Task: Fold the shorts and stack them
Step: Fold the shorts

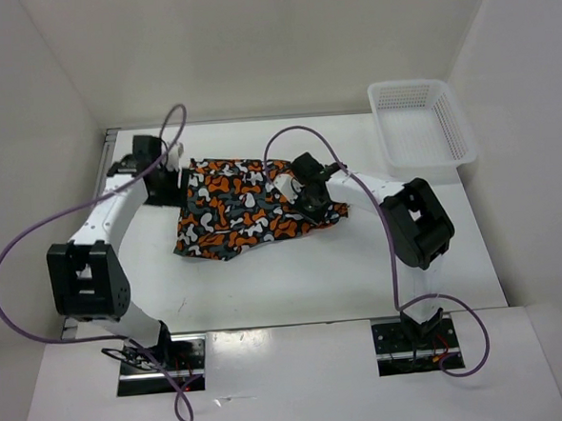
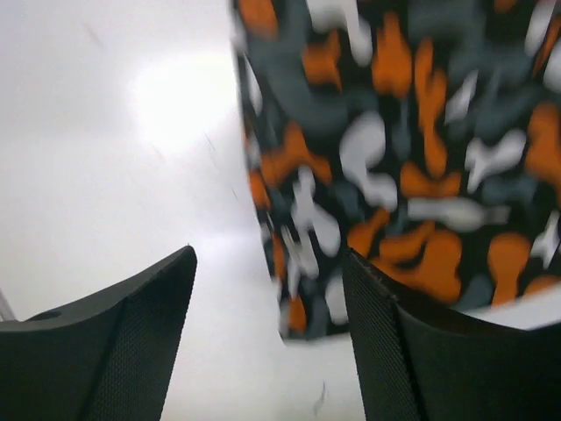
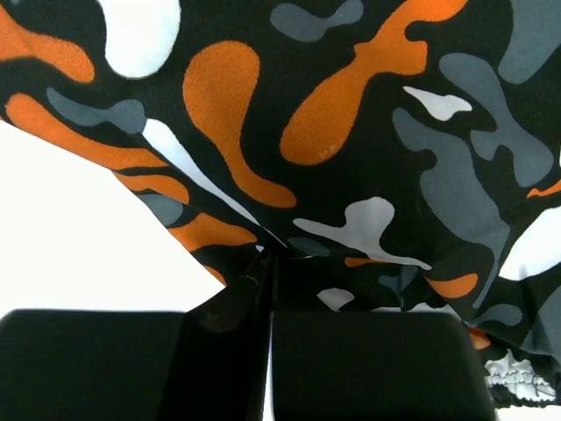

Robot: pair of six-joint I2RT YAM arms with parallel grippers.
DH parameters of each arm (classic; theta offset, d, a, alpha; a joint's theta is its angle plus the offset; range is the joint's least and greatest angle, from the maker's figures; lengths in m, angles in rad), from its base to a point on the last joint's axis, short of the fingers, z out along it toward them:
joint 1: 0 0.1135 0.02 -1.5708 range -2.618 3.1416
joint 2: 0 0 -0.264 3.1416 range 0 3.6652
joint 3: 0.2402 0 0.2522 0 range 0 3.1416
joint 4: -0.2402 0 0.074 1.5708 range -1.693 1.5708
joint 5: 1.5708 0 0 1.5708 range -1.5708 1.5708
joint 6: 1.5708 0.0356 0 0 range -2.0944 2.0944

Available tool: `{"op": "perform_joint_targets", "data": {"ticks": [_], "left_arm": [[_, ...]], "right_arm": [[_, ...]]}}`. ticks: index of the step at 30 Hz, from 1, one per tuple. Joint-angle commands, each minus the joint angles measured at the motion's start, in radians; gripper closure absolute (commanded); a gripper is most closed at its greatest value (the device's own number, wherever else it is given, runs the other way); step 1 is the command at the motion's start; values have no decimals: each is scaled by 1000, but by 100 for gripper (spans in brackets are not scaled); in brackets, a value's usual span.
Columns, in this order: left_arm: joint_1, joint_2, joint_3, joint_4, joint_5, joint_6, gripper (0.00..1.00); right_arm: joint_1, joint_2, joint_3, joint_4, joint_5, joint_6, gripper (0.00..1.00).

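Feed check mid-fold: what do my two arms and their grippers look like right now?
Both arms are white links with chunky black joint housings: left arm, right arm. A purple cable loops along each. The left gripper and right gripper have flat black fingers with fine woven-textured pads. No markings visible.

Carrying surface: worktop (image 1: 295, 286), white and smooth, is lying between white walls and is catching a soft glare of light beside the cloth on its left.

Item 1: shorts (image 1: 234, 218), one pair, printed in orange, white, grey and black blotches. The pair is lying rumpled on the far middle of the worktop, a little left of centre, with one corner pointing toward the near edge.

Item 2: basket (image 1: 429, 158), white mesh. It is sitting upright at the far right corner, well apart from the shorts.
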Motion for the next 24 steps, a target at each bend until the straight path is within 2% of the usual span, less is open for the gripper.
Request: {"op": "perform_joint_targets", "data": {"ticks": [1, 6, 11, 13, 16, 24], "left_arm": [[60, 147, 215, 146, 71, 2, 24], [69, 440, 456, 158, 117, 2, 24], [69, 601, 614, 200, 232, 2, 26], [69, 675, 671, 200, 232, 2, 31], [69, 720, 734, 210, 175, 2, 36], [60, 757, 734, 181, 203, 2, 46]], "right_arm": [[-3, 9, -10, -7, 8, -68, 100], [-3, -14, -40, 2, 27, -101, 100], [-3, -5, 10, 11, 60, -136, 100], [-3, 7, 39, 11, 51, -125, 100], [-3, 26, 50, 1, 40, -125, 100], [-3, 35, 70, 1, 49, -125, 100]]}}
